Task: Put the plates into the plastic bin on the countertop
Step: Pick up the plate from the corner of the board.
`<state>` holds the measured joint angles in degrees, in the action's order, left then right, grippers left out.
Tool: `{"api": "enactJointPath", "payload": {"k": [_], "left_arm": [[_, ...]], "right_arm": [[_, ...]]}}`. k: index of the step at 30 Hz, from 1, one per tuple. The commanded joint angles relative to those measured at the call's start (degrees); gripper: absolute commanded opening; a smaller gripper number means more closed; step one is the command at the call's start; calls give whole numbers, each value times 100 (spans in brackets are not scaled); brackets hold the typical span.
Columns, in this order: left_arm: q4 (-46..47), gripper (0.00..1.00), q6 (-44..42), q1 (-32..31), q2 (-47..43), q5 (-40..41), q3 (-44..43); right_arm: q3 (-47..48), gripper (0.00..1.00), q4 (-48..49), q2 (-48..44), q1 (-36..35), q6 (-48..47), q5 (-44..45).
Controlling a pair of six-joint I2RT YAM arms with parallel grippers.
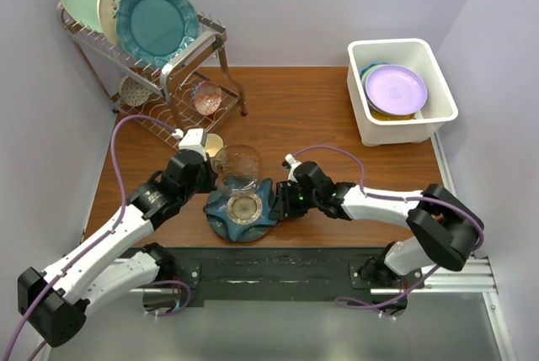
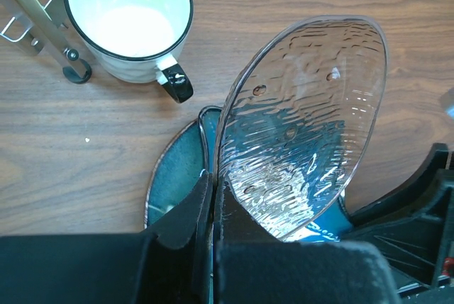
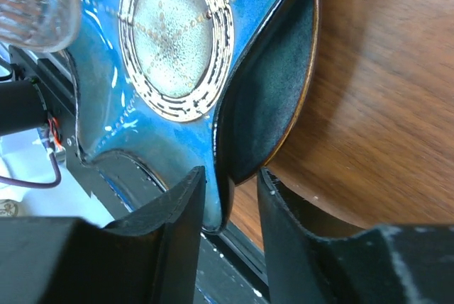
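**Two grippers are working on two plates at the near edge**

A blue plate is lying on top of a round teal plate on the countertop, right at the middle of its near edge. The plate is shiny and shaped like a star with wavy points. It has a pale, speckled circle in the middle with thin rings around it. The round plate under it is looking dark and dull.

The right gripper is reaching in from the right. Its two black fingers are standing apart, one on each side of the plate's right rim. A gap is showing beside the rim, so they are not squeezing it.

The left gripper is pinching the edge of a clear plate. Its fingers are closed tight on the rim. The plate is see-through, with a bumpy, rippled surface. It is stretching away from the fingers, over the far left part of the blue plate. I cannot tell if the two plates are touching.

Just past them, a white cup with a thin black rim is standing upright, its handle pointing toward the near edge.

The plastic bin is sitting at the far right corner, well apart from both grippers. It is white and smooth with round corners, and its long sides are running near to far. A lavender plate is lying on top inside. Only slivers of teal and yellow are peeking out under it.

At the far left corner, a wire rack is holding three plates upright.
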<state>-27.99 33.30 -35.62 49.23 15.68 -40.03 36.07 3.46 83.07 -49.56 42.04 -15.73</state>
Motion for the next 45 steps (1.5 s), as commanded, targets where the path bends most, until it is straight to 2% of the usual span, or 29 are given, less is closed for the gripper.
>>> {"api": "enactJointPath", "payload": {"k": [1,2,3,5,6,9,22,45], "left_arm": [[74,0,-131,37,-151,31,-286],[65,0,-139,37,-142,31,-295],[39,0,-139,46,-151,31,-303],[4,0,-148,37,-168,40,-330],[-66,0,-148,46,-194,66,-356],[-198,0,-175,46,-265,171,-444],[-505,0,-219,46,-441,348,-558],[-840,0,-131,178,-546,857,-708]], "right_arm": [[233,33,67,262,-159,94,298],[233,31,67,297,-168,102,324],[233,23,58,298,-185,111,403],[190,17,84,272,-186,120,447],[181,8,84,219,-186,120,509],[224,1,-56,26,-177,102,605],[462,0,-847,-774,-186,-56,1194],[418,0,-1172,-1776,-186,41,1564]]}}
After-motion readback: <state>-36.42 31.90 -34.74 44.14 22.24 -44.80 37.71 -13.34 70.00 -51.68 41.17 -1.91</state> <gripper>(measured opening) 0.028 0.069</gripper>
